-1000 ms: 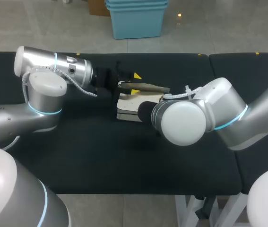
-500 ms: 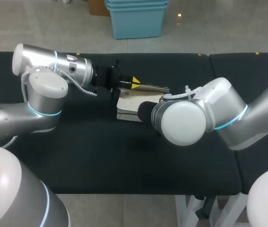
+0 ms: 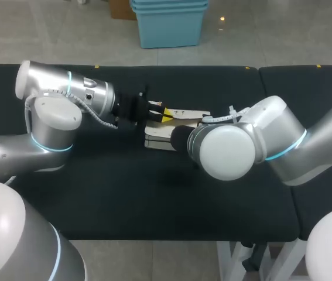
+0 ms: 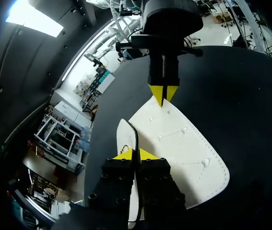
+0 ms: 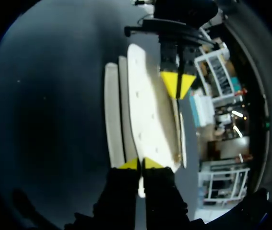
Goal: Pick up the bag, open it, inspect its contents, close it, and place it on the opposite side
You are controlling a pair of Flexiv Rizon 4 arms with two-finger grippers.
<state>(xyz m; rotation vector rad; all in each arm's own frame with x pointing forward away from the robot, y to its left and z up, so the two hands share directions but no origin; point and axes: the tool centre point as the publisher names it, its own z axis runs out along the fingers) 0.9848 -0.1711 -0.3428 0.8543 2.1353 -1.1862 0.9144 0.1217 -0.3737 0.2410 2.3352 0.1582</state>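
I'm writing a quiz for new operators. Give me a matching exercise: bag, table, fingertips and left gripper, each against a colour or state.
Things:
1. bag
2. table
3. fingertips
4. left gripper

Colour or state:
a. yellow
b. shut on the bag
c. white
d. black

Pairs: 1-c, 2-d, 3-a, 4-b
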